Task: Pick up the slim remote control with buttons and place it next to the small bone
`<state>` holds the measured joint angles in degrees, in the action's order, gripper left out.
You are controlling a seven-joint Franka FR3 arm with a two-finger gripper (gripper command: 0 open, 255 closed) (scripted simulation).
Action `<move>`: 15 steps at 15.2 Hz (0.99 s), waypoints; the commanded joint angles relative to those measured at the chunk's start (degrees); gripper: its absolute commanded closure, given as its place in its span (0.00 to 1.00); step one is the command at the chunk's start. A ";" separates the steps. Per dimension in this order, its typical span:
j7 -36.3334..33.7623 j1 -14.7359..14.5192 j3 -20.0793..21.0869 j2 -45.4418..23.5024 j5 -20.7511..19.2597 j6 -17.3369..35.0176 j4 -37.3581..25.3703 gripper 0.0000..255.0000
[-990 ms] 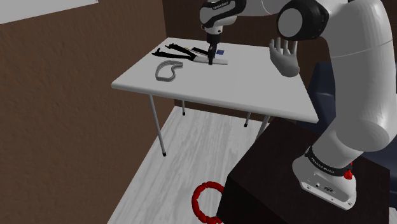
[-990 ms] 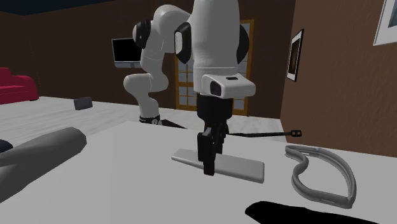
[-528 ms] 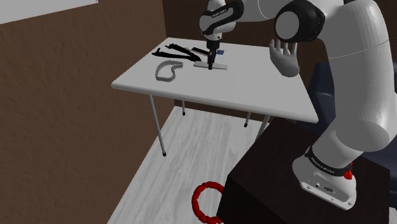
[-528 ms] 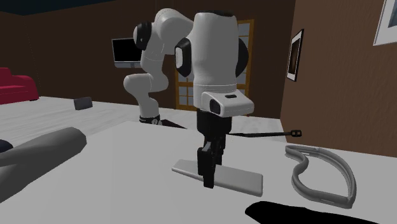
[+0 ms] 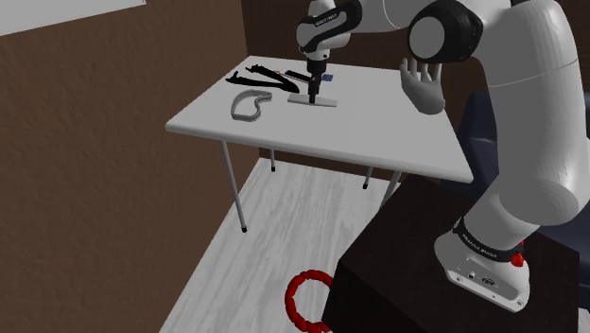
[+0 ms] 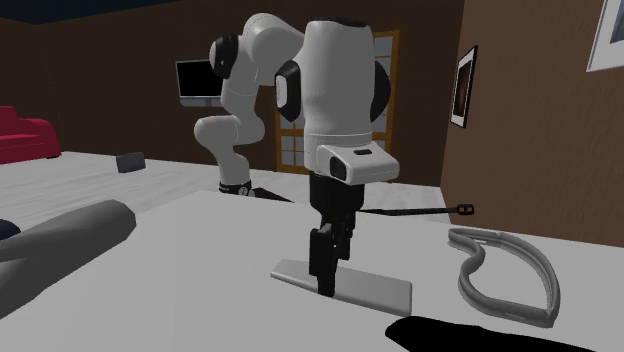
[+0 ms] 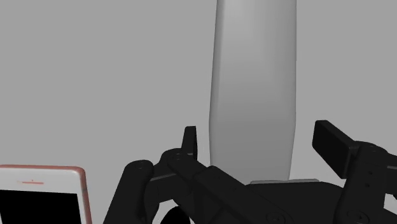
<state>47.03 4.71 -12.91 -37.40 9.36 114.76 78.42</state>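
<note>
The remote is a plain grey slim slab lying flat on the white table. It lies to the right of the small grey bone in the shoulder view, a short gap between them. In the second exterior view the remote sits left of the bone. My black gripper points straight down over the remote's middle. In the wrist view the gripper is open; its fingers straddle the remote with a gap on each side.
A black shape lies behind the bone. A pink-edged phone rests close beside the gripper. A grey hand model stands at the table's right. A red ring lies on the floor by the stand.
The gripper lowered the remote toward the table. Its fingers then parted, letting go of the remote.
</note>
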 commanded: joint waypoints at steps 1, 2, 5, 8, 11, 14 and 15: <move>0.00 0.00 0.00 0.00 0.00 0.00 0.00 0.00; 0.00 0.00 0.00 0.00 0.00 0.00 0.00 0.00; -0.23 0.03 -0.21 1.21 -0.32 -3.11 -1.93 0.00; -0.42 0.12 -0.35 2.03 -0.57 -6.05 -4.07 0.00; -0.42 0.12 -0.35 2.03 -0.57 -6.05 -4.07 0.00; -0.42 0.12 -0.35 2.03 -0.57 -6.05 -4.07 0.00; -0.42 0.12 -0.35 2.03 -0.57 -6.05 -4.07 0.00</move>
